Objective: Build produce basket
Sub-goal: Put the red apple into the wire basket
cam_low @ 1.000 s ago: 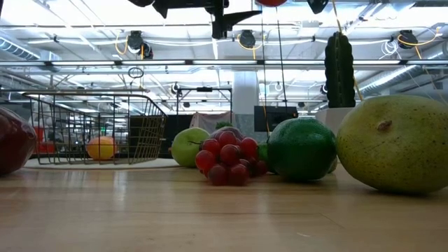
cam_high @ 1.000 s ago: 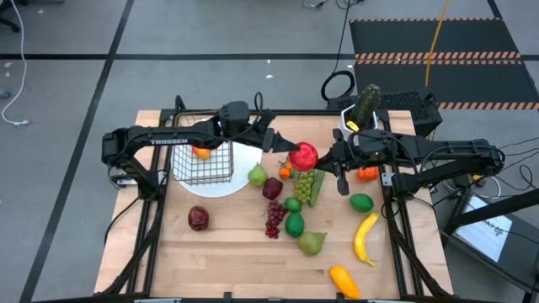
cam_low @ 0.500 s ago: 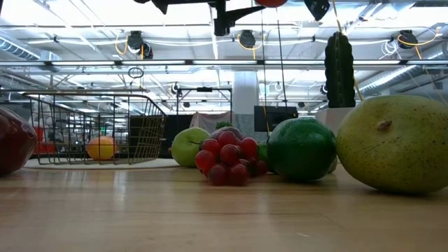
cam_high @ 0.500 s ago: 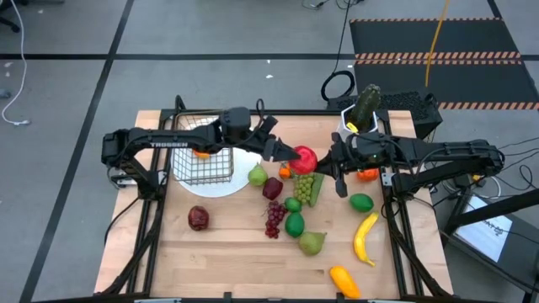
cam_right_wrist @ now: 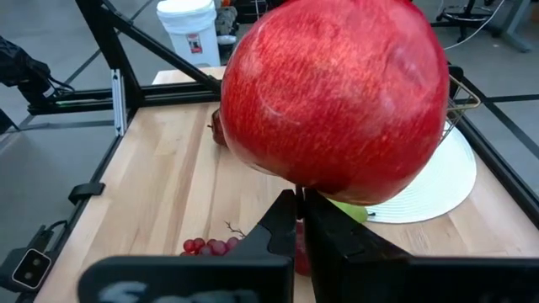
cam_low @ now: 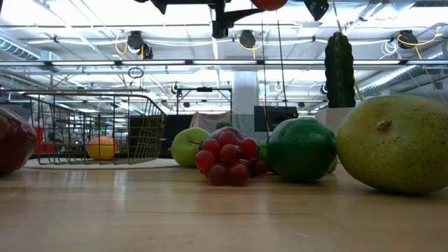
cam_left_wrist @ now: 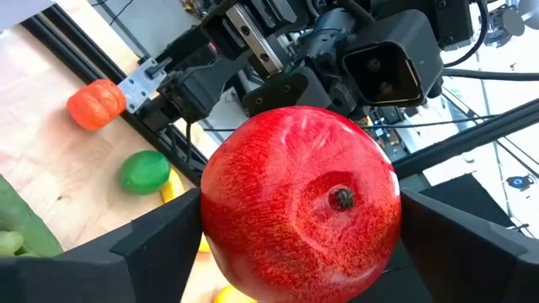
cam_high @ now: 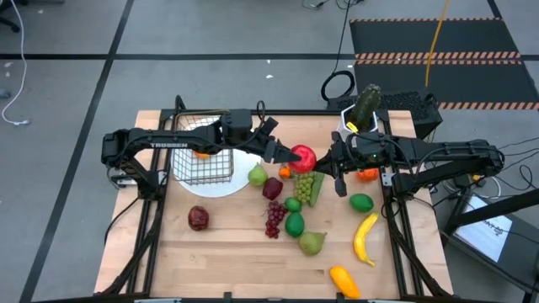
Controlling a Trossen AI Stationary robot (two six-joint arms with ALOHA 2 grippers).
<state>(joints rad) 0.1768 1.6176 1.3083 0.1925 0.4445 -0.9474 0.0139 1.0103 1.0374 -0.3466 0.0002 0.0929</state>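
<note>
A red apple (cam_high: 303, 157) hangs in the air over the table's middle, between my two grippers. My left gripper (cam_high: 292, 155) reaches it from the table's left and is closing on it. My right gripper (cam_high: 325, 158) comes from the right, its fingers nearly together against the fruit. The wire basket (cam_high: 202, 160) stands on a white plate (cam_high: 226, 187) at the far left, with one orange (cam_low: 101, 147) inside it. Under the apple lie green grapes (cam_high: 304, 184) and a small orange fruit (cam_high: 285, 172). My left gripper (cam_left_wrist: 299, 231) has the red apple between its two fingers (cam_left_wrist: 160, 244) at the fruit's two opposite sides (cam_left_wrist: 221, 210). It comes level from the table's left. The apple is clear of the table. My right gripper (cam_right_wrist: 299, 217) meets the apple's near side (cam_right_wrist: 337, 181) with fingers almost closed, level from the right. The fruit hides what they pinch.
Loose fruit lies across the middle and right: a green pear (cam_high: 257, 176), red grapes (cam_high: 274, 219), limes (cam_high: 294, 224) (cam_high: 360, 202), another pear (cam_high: 312, 243), a banana (cam_high: 365, 237) and a dark red apple (cam_high: 198, 218). A cactus in a white pot (cam_high: 362, 108) stands at the far right.
My left gripper was already at the apple and has hardly moved, and now has its fingers on both sides of it. The apple has stayed aloft at nearly the same spot.
</note>
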